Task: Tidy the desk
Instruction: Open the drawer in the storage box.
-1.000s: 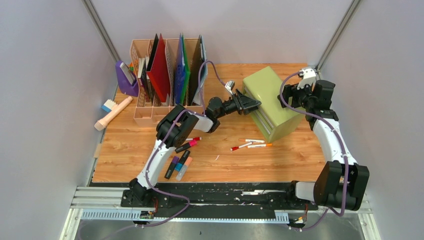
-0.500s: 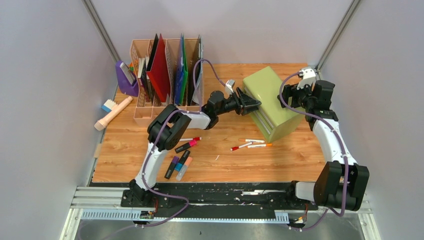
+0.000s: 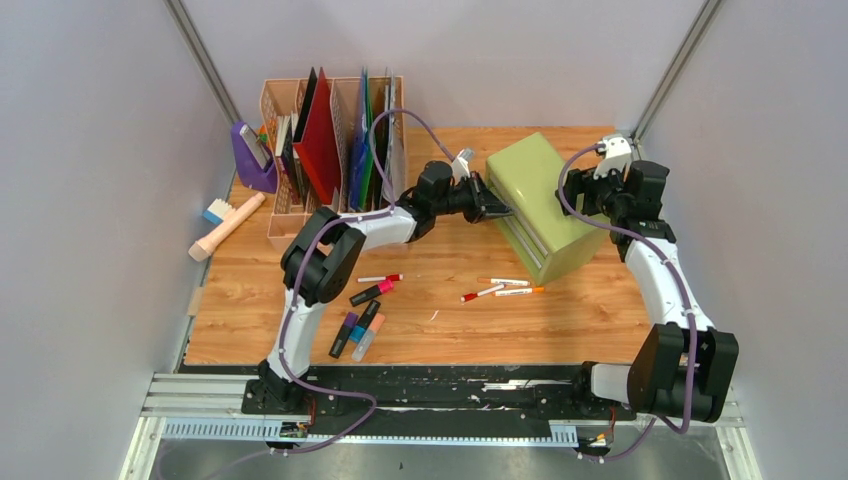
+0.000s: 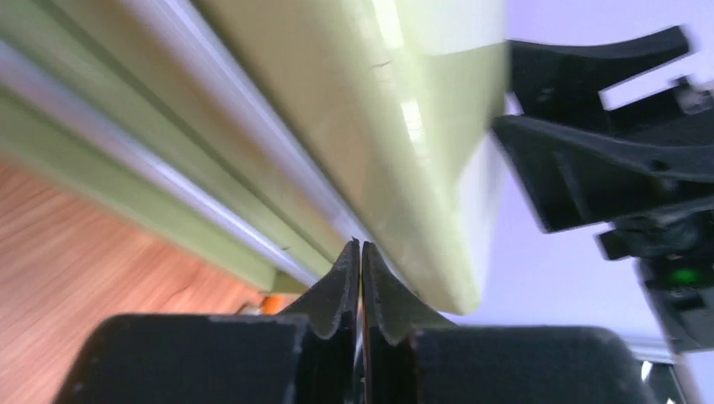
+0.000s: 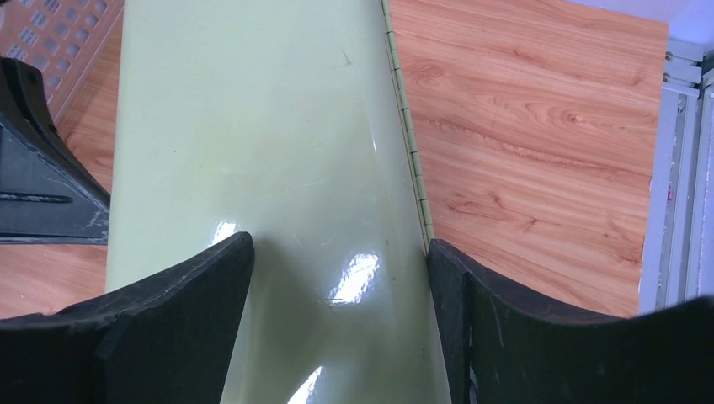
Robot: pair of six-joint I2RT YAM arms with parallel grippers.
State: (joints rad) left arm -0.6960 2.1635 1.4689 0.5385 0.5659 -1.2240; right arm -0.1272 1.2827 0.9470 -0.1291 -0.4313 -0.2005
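Left fingers (image 4: 341, 290) advanced, closed, seemingly touching green cabinet (image 3: 540, 185) edge

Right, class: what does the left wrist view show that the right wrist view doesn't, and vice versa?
Only the left wrist view: the drawer fronts of the green cabinet, with the left gripper shut at their edge. Only the right wrist view: the hinge on the cabinet, with the right gripper open astride its top. Both: the cabinet and the wooden desk.

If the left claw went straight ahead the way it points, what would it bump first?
The green drawer cabinet. The left gripper, fingertips shut, points at its front and seems almost touching a drawer edge, though depth is unclear.
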